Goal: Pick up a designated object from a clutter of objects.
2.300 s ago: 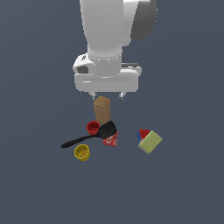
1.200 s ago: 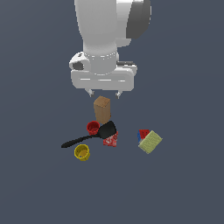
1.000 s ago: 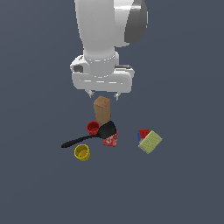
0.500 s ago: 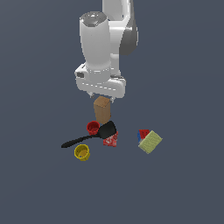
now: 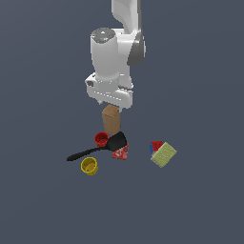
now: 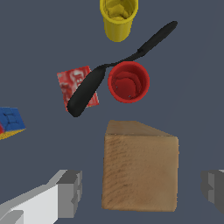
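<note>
The brown box (image 5: 111, 120) stands upright on the dark table (image 5: 200, 200) at the far end of the group, just behind the red cup (image 5: 101, 139) and the blade of the black spatula (image 5: 97, 149). The pincer (image 6: 142, 190) hangs right above it, spread wide, with one finger (image 6: 70, 192) on each side of the box top and a clear gap to both.

The box looks stiff and flat-sided, probably light for its bulk, with plain faces that may be a little slick. Being tall, it could tip if nudged off-centre. The best hold is likely across its two opposite side faces, a little below the top edge, squarely centred, well clear of the cup and spatula at its base.
</note>
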You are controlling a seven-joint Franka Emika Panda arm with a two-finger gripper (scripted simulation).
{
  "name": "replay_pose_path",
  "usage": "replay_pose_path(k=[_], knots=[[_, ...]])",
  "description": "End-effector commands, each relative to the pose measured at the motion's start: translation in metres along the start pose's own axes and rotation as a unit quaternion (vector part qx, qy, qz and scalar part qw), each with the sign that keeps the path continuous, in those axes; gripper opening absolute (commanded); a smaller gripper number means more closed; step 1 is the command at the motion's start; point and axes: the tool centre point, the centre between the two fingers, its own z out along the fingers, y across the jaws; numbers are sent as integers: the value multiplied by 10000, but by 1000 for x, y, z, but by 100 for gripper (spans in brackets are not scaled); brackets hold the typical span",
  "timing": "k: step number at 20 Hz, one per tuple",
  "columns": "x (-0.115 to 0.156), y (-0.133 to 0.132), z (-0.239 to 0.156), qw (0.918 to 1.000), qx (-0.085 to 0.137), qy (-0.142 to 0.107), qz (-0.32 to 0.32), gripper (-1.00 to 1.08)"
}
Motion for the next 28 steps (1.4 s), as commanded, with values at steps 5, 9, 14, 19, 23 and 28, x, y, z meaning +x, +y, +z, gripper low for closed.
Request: replay_pose_path(k=[5, 9, 14, 19, 23, 28], knots=[[-10, 6, 9, 9999, -10, -7, 141, 100], [-9, 5, 9, 9999, -10, -9, 129, 100], [-10, 5, 20, 9999, -11, -9, 131, 100], [-10, 6, 40, 9999, -12, -7, 139, 100], [-11, 6, 53, 9999, -12, -7, 141, 100], [-11, 6, 59, 9999, -12, -7, 143, 100]])
